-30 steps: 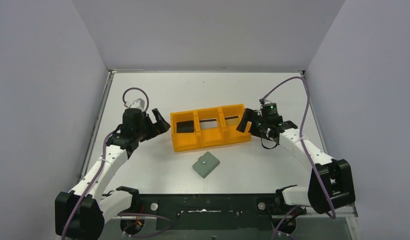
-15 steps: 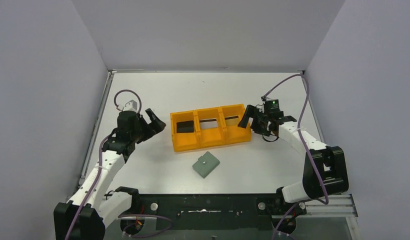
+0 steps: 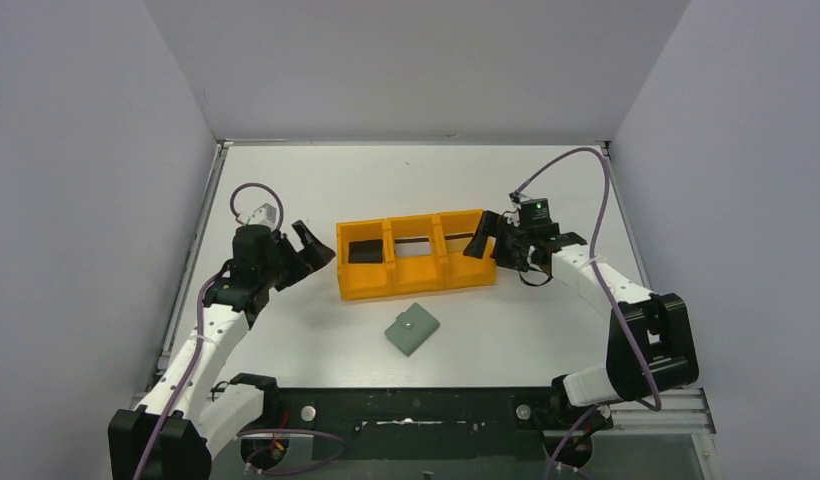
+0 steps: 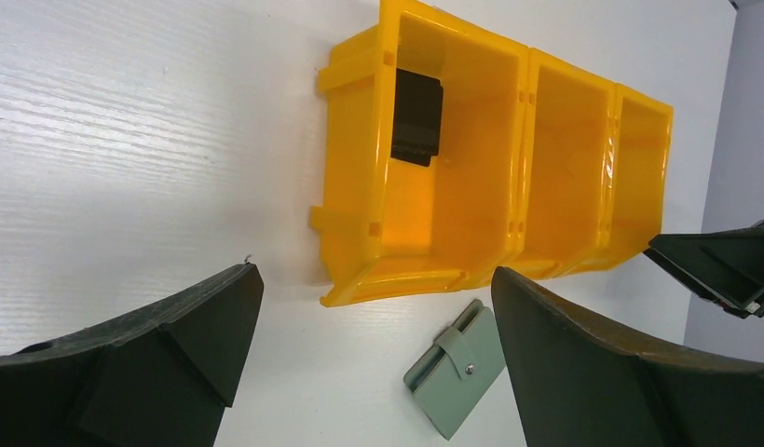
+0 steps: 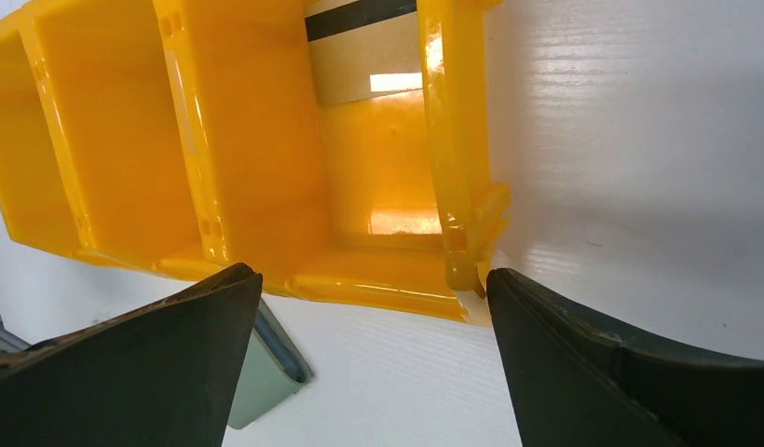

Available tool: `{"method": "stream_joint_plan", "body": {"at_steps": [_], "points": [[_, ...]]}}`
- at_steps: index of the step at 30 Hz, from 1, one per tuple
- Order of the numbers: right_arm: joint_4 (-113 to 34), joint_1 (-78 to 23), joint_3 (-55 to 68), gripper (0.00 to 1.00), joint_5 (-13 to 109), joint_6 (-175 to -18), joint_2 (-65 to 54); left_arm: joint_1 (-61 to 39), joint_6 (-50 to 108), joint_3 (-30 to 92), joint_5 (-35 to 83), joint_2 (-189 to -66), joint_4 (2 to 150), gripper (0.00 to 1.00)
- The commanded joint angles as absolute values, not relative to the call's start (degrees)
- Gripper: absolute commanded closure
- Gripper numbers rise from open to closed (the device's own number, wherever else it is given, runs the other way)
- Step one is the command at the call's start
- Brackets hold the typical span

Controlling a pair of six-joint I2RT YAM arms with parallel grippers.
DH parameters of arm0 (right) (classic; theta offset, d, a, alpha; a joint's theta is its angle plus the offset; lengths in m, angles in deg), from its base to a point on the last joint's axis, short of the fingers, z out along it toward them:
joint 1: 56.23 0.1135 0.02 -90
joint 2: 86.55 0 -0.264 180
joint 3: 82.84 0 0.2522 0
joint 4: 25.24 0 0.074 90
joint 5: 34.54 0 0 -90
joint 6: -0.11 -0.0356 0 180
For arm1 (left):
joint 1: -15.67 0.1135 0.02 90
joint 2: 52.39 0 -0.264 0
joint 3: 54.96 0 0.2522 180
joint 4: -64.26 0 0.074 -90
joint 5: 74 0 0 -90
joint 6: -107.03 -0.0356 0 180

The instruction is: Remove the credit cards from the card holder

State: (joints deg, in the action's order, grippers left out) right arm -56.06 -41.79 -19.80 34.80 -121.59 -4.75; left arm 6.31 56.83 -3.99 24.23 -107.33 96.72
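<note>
Filling the middle of the top view, the white tabletop (image 3: 316, 180) carries an orange three-compartment tray (image 3: 416, 282) near its centre, lying lengthwise from left to right. The two arms reach in from the near edge toward the tray's two ends.

The left gripper (image 3: 314, 245) hangs just off the tray's left end, apart from it, with its jaws spread wide and nothing between them. The right gripper (image 3: 491, 248) sits close beside the tray's right end, its jaws likewise gaping and empty. Whether a finger touches the tray wall cannot be told.

The card holder (image 3: 412, 329), grey-green and folded shut with its small snap tab fastened, lies flat between the tray and the near edge. It is in front of the middle compartment and well clear of both grippers.

Each compartment holds one card, propped against the far wall:
- Left compartment: the black card (image 4: 416, 116).
- Middle compartment: the silvery grey card (image 3: 417, 248).
- Right compartment: the tan-brown card (image 5: 364, 65), with a dark stripe along its upper edge.
</note>
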Motion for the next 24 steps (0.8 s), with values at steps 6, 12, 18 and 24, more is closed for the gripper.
{"method": "stream_joint_plan", "body": {"at_steps": [6, 12, 18, 24], "points": [[-62.6, -41.1, -17.5, 0.04, 39.6, -118.9, -12.0, 6.6, 55.7, -4.7, 30.8, -105.5, 95.0, 0.06], [-64.0, -39.4, -22.3, 0.06, 53.1, -123.7, -23.1, 6.6, 55.5, -6.7, 31.1, -104.7, 96.1, 0.07], [-56.1, -24.4, -26.6, 0.15, 52.2, -128.0, -25.3, 6.6, 58.7, -9.9, 32.8, -102.0, 95.0, 0.08], [-47.7, -13.8, -27.0, 0.16, 48.8, -127.7, -16.8, 6.6, 60.4, -11.2, 33.8, -99.8, 96.8, 0.08]]}}
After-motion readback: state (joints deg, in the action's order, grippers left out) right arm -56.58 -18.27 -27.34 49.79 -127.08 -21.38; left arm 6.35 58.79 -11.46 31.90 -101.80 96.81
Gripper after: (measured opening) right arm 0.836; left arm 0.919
